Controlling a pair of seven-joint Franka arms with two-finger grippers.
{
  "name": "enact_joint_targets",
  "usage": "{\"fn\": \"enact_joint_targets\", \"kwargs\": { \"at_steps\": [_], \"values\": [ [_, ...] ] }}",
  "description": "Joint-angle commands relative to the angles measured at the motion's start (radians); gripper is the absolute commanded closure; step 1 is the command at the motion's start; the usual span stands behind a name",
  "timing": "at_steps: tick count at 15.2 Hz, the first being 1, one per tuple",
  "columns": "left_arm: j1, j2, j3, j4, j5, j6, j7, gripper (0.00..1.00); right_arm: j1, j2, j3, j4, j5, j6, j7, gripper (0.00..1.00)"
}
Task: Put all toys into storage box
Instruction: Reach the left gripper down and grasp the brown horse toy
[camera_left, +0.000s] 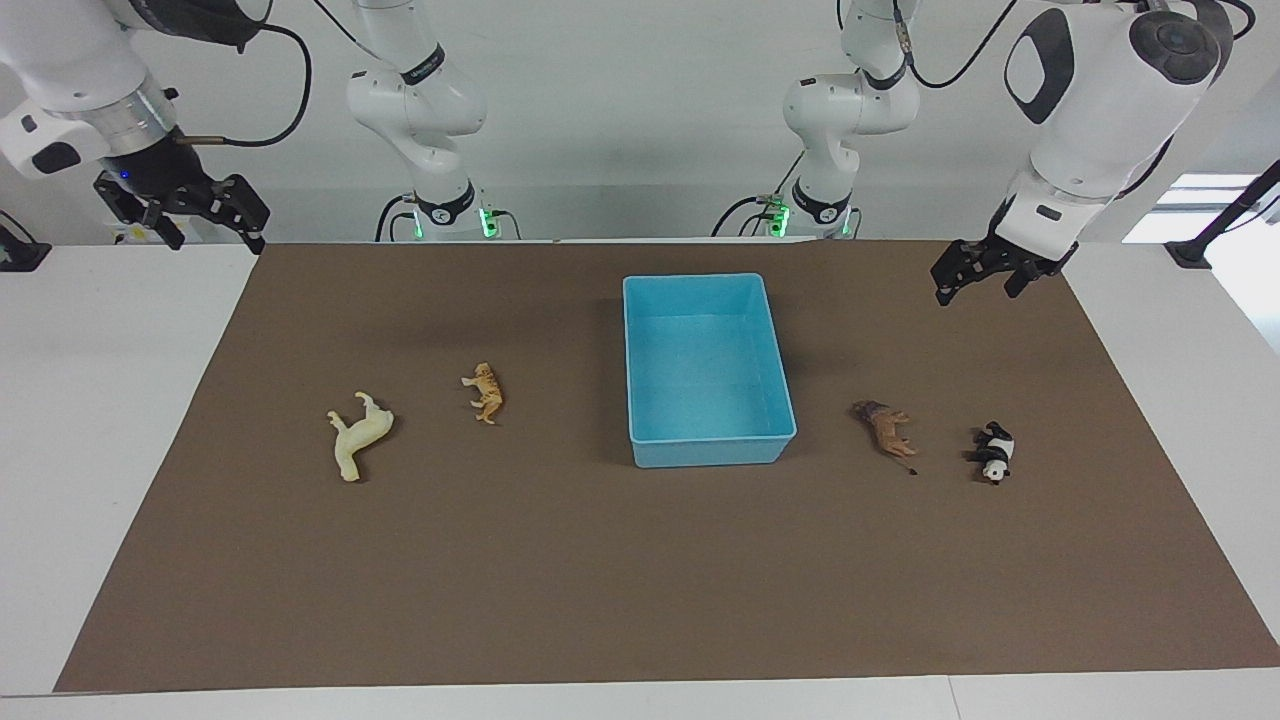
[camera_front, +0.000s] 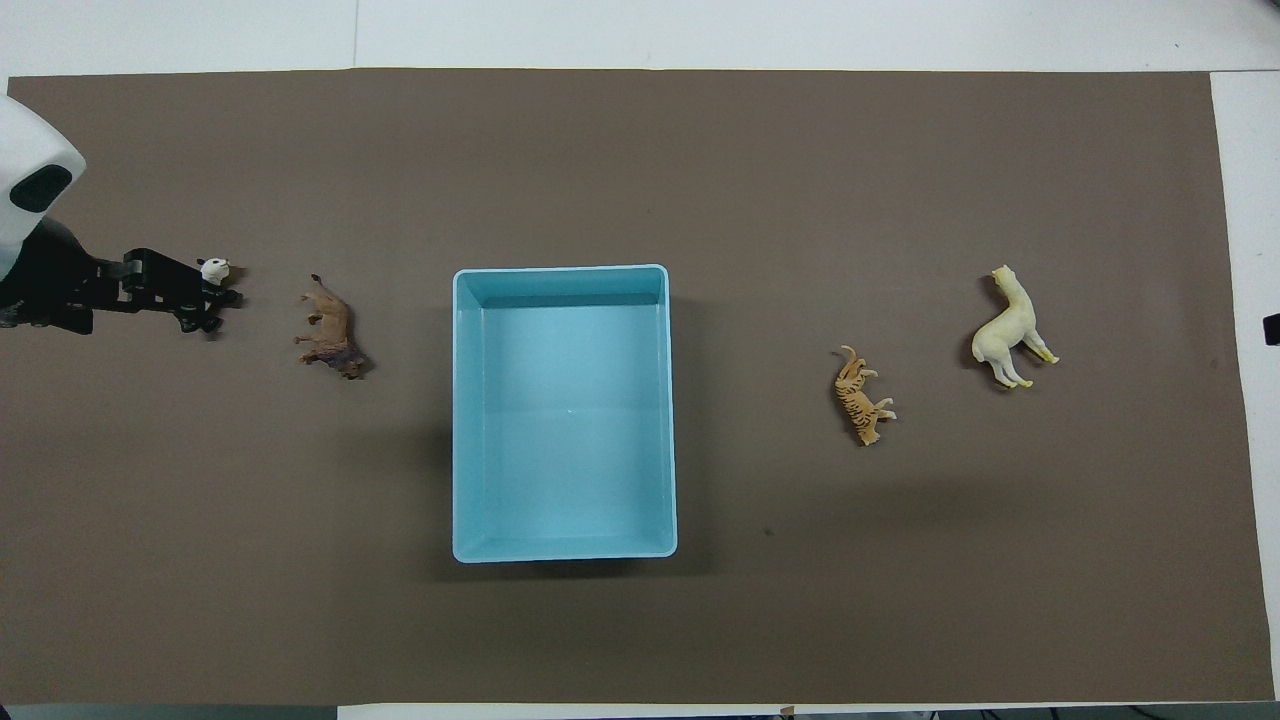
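From my seat nothing is in the storage box (camera_left: 709, 370) yet: it sits mid-desk, with all four toys lying on their sides on the brown mat (camera_left: 640, 560).

The panda (camera_left: 993, 453) and lion (camera_left: 885, 427) lie toward the left arm's end, the lion between panda and box. The tiger (camera_left: 486, 392) and horse (camera_left: 357, 433) lie toward the right arm's end.

The left tool (camera_left: 978, 272) hangs in the air over the mat's edge at its own end, fingers parted and empty. The panda sits below it and farther from the robots, so I judge it the natural first pick for that arm. Its body runs roughly along the line from the robots outward.

In the overhead view the raised left tool covers most of the panda; only its white head shows.

The right tool (camera_left: 205, 212) waits off the mat's corner, empty. Its fingers stand wide open.
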Motion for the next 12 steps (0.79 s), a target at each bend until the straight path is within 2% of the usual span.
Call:
{"fn": "enact_joint_targets", "kwargs": {
  "at_steps": [1,3,5,7,10,12],
  "values": [
    [0.004,-0.024,0.001,-0.029,0.008,0.02,0.003,0.0,-0.009,-0.015,0.01,-0.018,-0.01,0.009,0.015,0.0],
    [-0.016,-0.027,-0.008,-0.037,0.003,0.024,-0.011,0.0,-0.015,-0.015,0.01,-0.017,-0.007,0.008,0.017,0.0],
    [-0.076,-0.062,-0.008,-0.107,0.003,0.079,-0.026,0.0,-0.021,-0.015,0.002,-0.018,-0.007,0.015,0.008,0.0],
    [-0.082,-0.093,-0.009,-0.175,0.002,0.107,-0.031,0.0,-0.036,-0.018,-0.002,-0.017,-0.005,0.012,0.011,0.0],
    [-0.088,-0.103,-0.011,-0.198,0.0,0.129,-0.034,0.0,-0.03,-0.028,-0.001,-0.037,-0.013,0.015,0.005,0.0],
    [-0.087,-0.123,-0.011,-0.252,0.0,0.182,-0.042,0.0,-0.027,-0.035,-0.001,-0.052,-0.013,0.022,0.008,0.0]
  ]
}}
